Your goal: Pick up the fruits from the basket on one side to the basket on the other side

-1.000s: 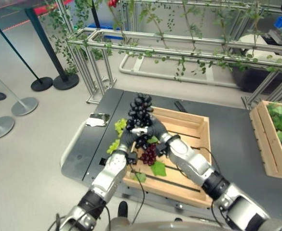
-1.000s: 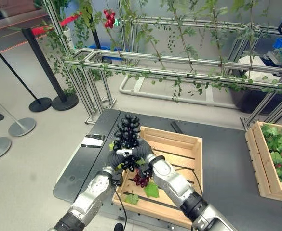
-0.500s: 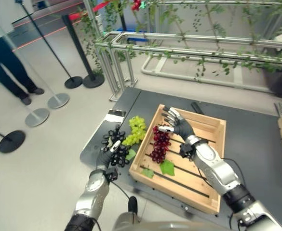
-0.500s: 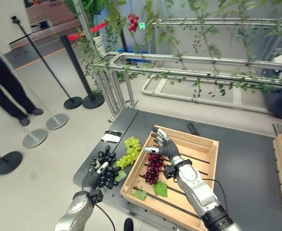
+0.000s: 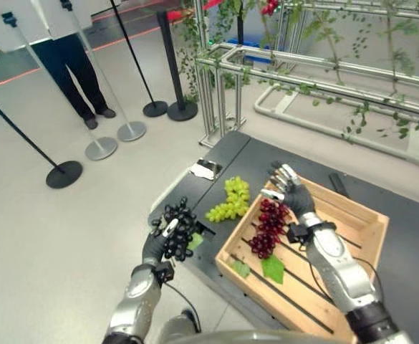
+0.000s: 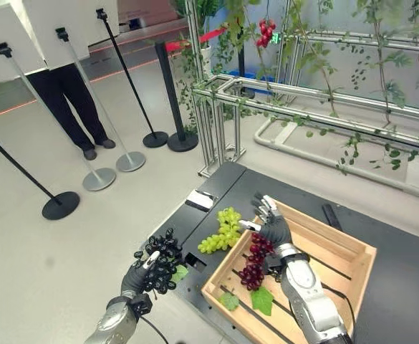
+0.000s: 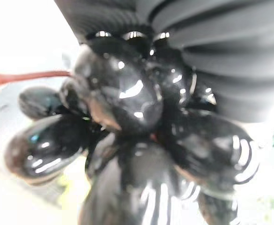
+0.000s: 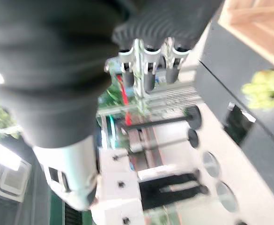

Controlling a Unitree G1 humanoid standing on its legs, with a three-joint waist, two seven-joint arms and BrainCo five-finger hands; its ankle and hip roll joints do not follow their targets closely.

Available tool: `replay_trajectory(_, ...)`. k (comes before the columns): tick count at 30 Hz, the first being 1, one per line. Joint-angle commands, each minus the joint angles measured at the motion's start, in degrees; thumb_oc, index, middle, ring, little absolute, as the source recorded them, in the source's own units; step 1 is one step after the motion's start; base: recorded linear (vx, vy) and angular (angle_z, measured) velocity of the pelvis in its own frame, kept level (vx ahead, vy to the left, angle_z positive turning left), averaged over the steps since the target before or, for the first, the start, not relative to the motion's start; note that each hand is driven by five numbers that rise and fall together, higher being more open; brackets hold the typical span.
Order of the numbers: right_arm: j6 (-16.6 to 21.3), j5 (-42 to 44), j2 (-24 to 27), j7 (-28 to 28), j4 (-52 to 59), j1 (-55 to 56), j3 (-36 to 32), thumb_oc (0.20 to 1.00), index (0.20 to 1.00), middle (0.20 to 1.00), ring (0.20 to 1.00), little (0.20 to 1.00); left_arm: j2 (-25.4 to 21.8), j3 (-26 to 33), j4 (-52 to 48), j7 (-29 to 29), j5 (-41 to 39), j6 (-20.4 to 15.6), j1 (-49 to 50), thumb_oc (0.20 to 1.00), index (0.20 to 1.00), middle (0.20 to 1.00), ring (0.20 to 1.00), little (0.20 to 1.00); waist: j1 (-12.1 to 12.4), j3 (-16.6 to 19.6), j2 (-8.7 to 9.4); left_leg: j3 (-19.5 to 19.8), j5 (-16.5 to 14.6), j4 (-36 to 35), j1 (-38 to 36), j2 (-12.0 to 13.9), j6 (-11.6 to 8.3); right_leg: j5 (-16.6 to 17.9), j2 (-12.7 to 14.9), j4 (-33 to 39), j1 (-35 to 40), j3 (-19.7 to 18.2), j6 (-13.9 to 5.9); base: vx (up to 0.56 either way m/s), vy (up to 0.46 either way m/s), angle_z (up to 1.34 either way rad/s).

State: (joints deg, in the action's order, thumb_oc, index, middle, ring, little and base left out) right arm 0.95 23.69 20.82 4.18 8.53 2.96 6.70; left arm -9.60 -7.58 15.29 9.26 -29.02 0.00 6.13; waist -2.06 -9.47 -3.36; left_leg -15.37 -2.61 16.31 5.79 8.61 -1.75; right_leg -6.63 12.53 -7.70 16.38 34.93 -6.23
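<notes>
My left hand (image 5: pixel 153 250) is shut on a bunch of black grapes (image 5: pixel 177 231), held upright just past the left edge of the dark platform (image 5: pixel 223 154), over the floor. Up close the black grapes (image 7: pixel 127 122) bulge out from under the hand's dark cover. A green bunch (image 5: pixel 230 201) lies on the platform beside the wooden crate (image 5: pixel 352 215). A dark red bunch (image 5: pixel 269 226) with a green leaf lies inside the crate. My right hand (image 5: pixel 293 195) hovers open over the crate's far left corner, its fingers (image 8: pixel 145 70) straight, holding nothing.
A person (image 5: pixel 69 54) stands at the far left among black stanchions with round bases (image 5: pixel 64 173). A metal frame with vines (image 5: pixel 302 72) runs behind the platform, a red bunch (image 6: pixel 266 32) hanging from it. A small silver plate (image 5: pixel 205 169) lies near the platform's left edge.
The view has swung left. The black bunch, held above the crate, has gone left with my left hand past the platform edge. My right hand stayed open.
</notes>
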Motion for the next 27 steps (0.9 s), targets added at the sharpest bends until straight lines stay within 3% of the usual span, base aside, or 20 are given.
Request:
replay_trajectory(1,3.4,0.4,-2.1,0.6,0.3,-4.3,-3.4,1.000,1.000,1.000,1.000,1.000,-4.3,4.8,-8.6,-1.6,-0.2,-3.5,-1.4,0.200,0.200,0.200,0.200,0.200,-0.3,2.5,0.90,1.8,2.4,-6.3,-11.2,11.7,-9.98,3.8,2.9,4.7,-12.4,1.9,0.04,-0.09,0.234,0.50)
replay_trajectory(2,3.4,0.4,-2.4,0.7,0.2,-4.0,-4.1,1.000,1.000,1.000,1.000,1.000,-4.5,5.3,-9.5,-1.9,0.9,-3.7,-0.9,0.200,0.200,0.200,0.200,0.200,0.2,2.4,0.86,4.0,1.5,-5.5,-11.8,11.2,-10.29,4.5,3.7,4.3,-13.0,1.7,-0.25,-0.14,0.330,0.32)
replay_trajectory(3,3.3,1.0,-2.6,0.5,-0.3,-3.9,-4.0,1.000,1.000,1.000,1.000,1.000,-4.6,5.9,-10.2,-1.9,1.4,-4.1,-0.2,0.200,0.200,0.200,0.200,0.200,0.8,2.2,1.31,8.5,-4.0,-2.2,-11.7,8.0,-9.82,5.1,4.8,3.4,-14.1,0.2,-0.87,-0.11,0.368,0.05)
replay_trajectory(4,3.2,1.1,-2.6,0.5,-0.6,-4.5,-3.9,1.000,1.000,1.000,1.000,1.000,-4.9,6.1,-10.5,-1.9,1.8,-3.9,-0.3,0.200,0.200,0.200,0.200,0.200,1.3,1.8,1.70,10.8,-7.0,-1.8,-11.1,6.5,-8.75,6.1,5.9,2.6,-14.4,-0.5,-1.54,-0.13,0.397,0.45)
replay_trajectory(6,3.4,1.1,-3.5,1.0,1.0,-3.1,-6.5,1.000,1.000,1.000,1.000,1.000,-5.4,6.4,-11.4,-2.2,2.3,-3.5,-0.4,0.200,0.200,0.200,0.200,0.200,1.0,1.1,2.60,10.4,-9.8,-2.5,-11.3,6.2,-8.15,7.7,9.0,0.8,-14.9,-0.4,-2.96,-0.18,0.507,0.80)
replay_trajectory(7,3.6,1.3,-5.1,1.6,1.0,-1.6,-9.2,1.000,1.000,1.000,1.000,1.000,-6.8,6.5,-11.9,-3.0,5.3,-3.1,-0.6,0.200,0.200,0.200,0.200,0.200,1.0,0.9,3.98,10.9,-12.9,-4.2,-11.8,5.3,-7.07,10.4,11.3,0.1,-15.2,-0.2,-5.44,-0.14,0.431,0.81)
replay_trajectory(8,3.6,1.2,-5.2,1.6,1.1,-1.5,-9.3,1.000,1.000,1.000,1.000,1.000,-6.9,6.4,-11.9,-3.0,5.4,-3.1,-0.6,0.200,0.200,0.200,0.200,0.200,1.1,0.8,4.20,11.0,-12.9,-4.3,-11.9,5.1,-6.90,10.7,11.6,0.2,-15.1,-0.2,-5.69,-0.12,0.388,0.87)
replay_trajectory(10,3.7,1.1,-6.9,2.3,0.2,-1.7,-9.1,1.000,1.000,1.000,1.000,1.000,-8.4,6.7,-12.8,-2.6,7.1,-3.1,-1.0,0.200,0.200,0.200,0.200,0.200,0.9,0.0,5.97,11.5,-13.0,-7.7,-12.8,3.3,-5.46,15.7,13.2,-0.1,-17.1,-2.3,-7.49,-0.14,0.286,0.78)
replay_trajectory(11,4.0,1.4,-8.1,2.5,-0.3,-1.3,-9.2,1.000,1.000,1.000,1.000,1.000,-9.4,7.1,-13.2,-2.4,8.9,-3.4,-1.3,0.200,0.200,0.200,0.200,0.200,0.8,-1.1,7.60,11.5,-11.3,-8.9,-12.4,2.3,-4.94,19.7,14.1,0.5,-18.6,-3.5,-7.96,-0.30,0.380,0.74)
replay_trajectory(12,4.0,1.5,-9.2,2.9,-1.1,-2.3,-8.0,1.000,1.000,1.000,1.000,1.000,-10.0,7.4,-13.6,-1.6,9.2,-3.7,-1.5,0.200,0.200,0.200,0.200,0.200,1.1,-1.9,8.15,11.1,-10.4,-10.3,-12.1,1.8,-4.62,27.7,15.5,3.3,-20.0,-6.0,-8.77,-0.25,0.246,0.72)
replay_trajectory(13,4.0,1.4,-9.3,2.9,-1.1,-2.3,-8.0,1.000,1.000,1.000,1.000,1.000,-10.1,7.4,-13.6,-1.6,9.2,-3.7,-1.5,0.200,0.200,0.200,0.200,0.200,1.2,-1.9,8.19,11.0,-10.4,-10.4,-12.2,1.8,-4.60,27.9,15.4,3.5,-20.1,-6.2,-8.77,-0.25,0.430,0.83)
replay_trajectory(15,4.2,1.5,-9.8,3.4,-1.6,-2.9,-7.6,1.000,1.000,1.000,1.000,1.000,-10.3,8.1,-13.8,-0.8,10.2,-3.9,-0.8,0.200,0.200,0.200,0.200,0.200,1.9,-2.8,7.49,11.3,-10.1,-8.9,-11.1,1.4,-3.34,25.9,14.3,2.9,-20.3,-8.4,-8.77,-0.19,0.387,0.34)
replay_trajectory(16,4.1,1.8,-9.8,3.3,-1.5,-2.9,-7.6,1.000,1.000,1.000,1.000,1.000,-10.5,7.7,-13.7,-0.7,9.3,-4.2,-1.3,0.200,0.200,0.200,0.200,0.200,1.5,-2.8,7.92,12.2,-9.0,-9.1,-9.7,-0.6,-1.73,22.0,12.1,-1.4,-20.4,-12.4,-8.59,-0.19,0.389,-0.26)
replay_trajectory(17,4.1,2.6,-9.8,2.6,-2.0,-3.4,-6.9,1.000,1.000,1.000,1.000,1.000,-10.8,7.3,-13.6,-1.1,9.5,-4.0,-1.8,0.200,0.200,0.200,0.200,0.200,2.4,-2.0,7.99,12.2,-8.5,-9.6,-8.7,-1.5,-0.87,17.4,9.4,-2.9,-19.4,-12.5,-7.13,-0.20,0.556,0.00)
replay_trajectory(18,4.1,2.5,-9.9,2.4,-2.7,-3.6,-6.9,1.000,1.000,1.000,1.000,1.000,-11.1,7.3,-13.9,-1.3,9.8,-3.9,-1.6,0.200,0.200,0.200,0.200,0.200,3.0,-1.2,8.13,13.1,-6.7,-12.6,-9.3,-2.2,-0.14,16.2,6.8,-3.4,-20.1,-14.8,-7.39,-0.10,0.320,0.51)
replay_trajectory(19,4.1,2.5,-10.0,2.4,-2.8,-3.6,-6.9,1.000,1.000,1.000,1.000,1.000,-11.1,7.3,-14.0,-1.3,9.8,-3.9,-1.6,0.200,0.200,0.200,0.200,0.200,2.8,-1.1,8.34,13.3,-6.2,-12.9,-9.1,-2.5,-0.05,16.5,7.0,-3.2,-20.2,-14.7,-7.41,-0.08,0.272,0.52)
replay_trajectory(20,4.1,2.8,-9.4,2.1,-2.7,-3.6,-6.6,1.000,1.000,1.000,1.000,1.000,-11.2,7.3,-13.5,-1.2,10.0,-3.5,-1.6,0.200,0.200,0.200,0.200,0.200,3.7,-1.2,8.31,13.4,-5.8,-12.6,-8.4,-3.1,0.63,11.9,4.7,-4.0,-18.4,-12.9,-5.57,-0.10,0.181,0.13)
replay_trajectory(22,4.1,2.8,-9.5,1.7,-3.5,-3.1,-7.2,1.000,1.000,1.000,1.000,1.000,-10.8,6.7,-12.6,-2.0,10.1,-2.8,-2.0,0.200,0.200,0.200,0.200,0.200,2.8,0.1,8.38,14.8,-3.4,-15.8,-8.0,-5.0,1.55,6.0,-2.0,-3.6,-18.0,-19.5,-3.68,-0.06,0.269,0.12)
replay_trajectory(23,3.9,2.7,-9.3,1.0,-3.6,-2.8,-7.4,1.000,1.000,1.000,1.000,1.000,-10.4,6.9,-12.7,-2.6,10.4,-2.7,-1.6,0.200,0.200,0.200,0.200,0.200,3.2,0.6,8.35,14.9,-2.5,-17.2,-8.3,-5.6,1.79,3.6,-4.8,-3.0,-17.5,-19.9,-2.58,0.00,0.242,0.61)
replay_trajectory(27,4.0,2.9,-8.8,0.7,-3.9,-0.1,-9.1,1.000,1.000,1.000,1.000,1.000,-9.5,7.4,-12.3,-3.9,10.6,-2.1,-0.6,0.200,0.200,0.200,0.200,0.200,2.0,1.4,7.99,18.8,-0.3,-19.7,-8.1,-8.4,2.67,0.8,-11.6,-1.4,-19.2,-25.5,0.02,0.07,0.138,0.50)
